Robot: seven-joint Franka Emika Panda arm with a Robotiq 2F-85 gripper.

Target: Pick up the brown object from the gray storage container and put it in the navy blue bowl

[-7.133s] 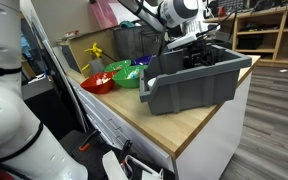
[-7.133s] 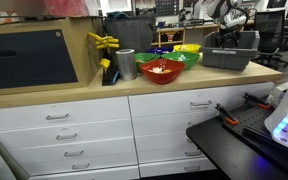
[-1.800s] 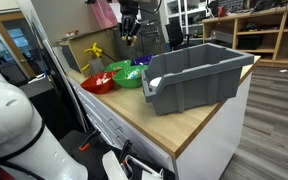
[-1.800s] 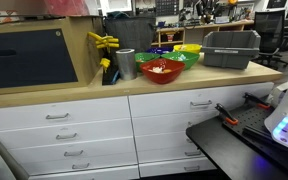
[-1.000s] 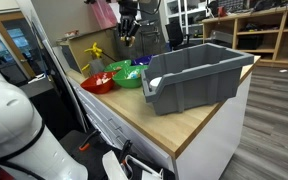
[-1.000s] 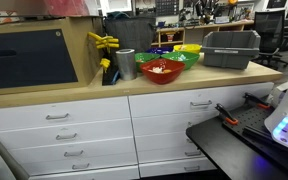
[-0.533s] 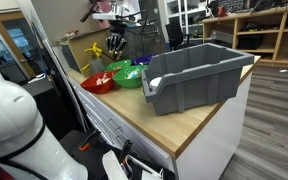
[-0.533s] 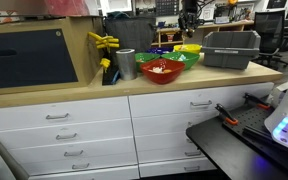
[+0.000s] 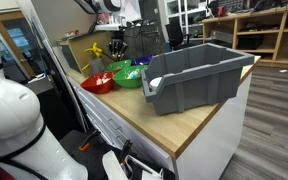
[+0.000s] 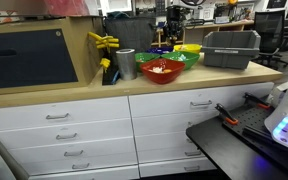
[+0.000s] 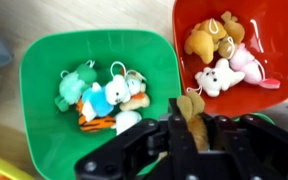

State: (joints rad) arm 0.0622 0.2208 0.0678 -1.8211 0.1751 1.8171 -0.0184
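Gripper (image 11: 194, 128), fingers clamped on the brown object (image 11: 193, 108), is now hovering over the green bowl (image 11: 44, 60) and red bowl (image 11: 276, 28), having left the gray storage container (image 9: 199, 75); navy blue bowl (image 9: 142, 62) is waiting

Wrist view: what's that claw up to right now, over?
Gripper shut on brown toy. Hovering over green bowl and red bowl. Toy not yet in blue bowl.

Wood countertop (image 10: 84, 93), white drawers (image 10: 74, 126), open wooden shelving (image 9: 269, 32) behind.
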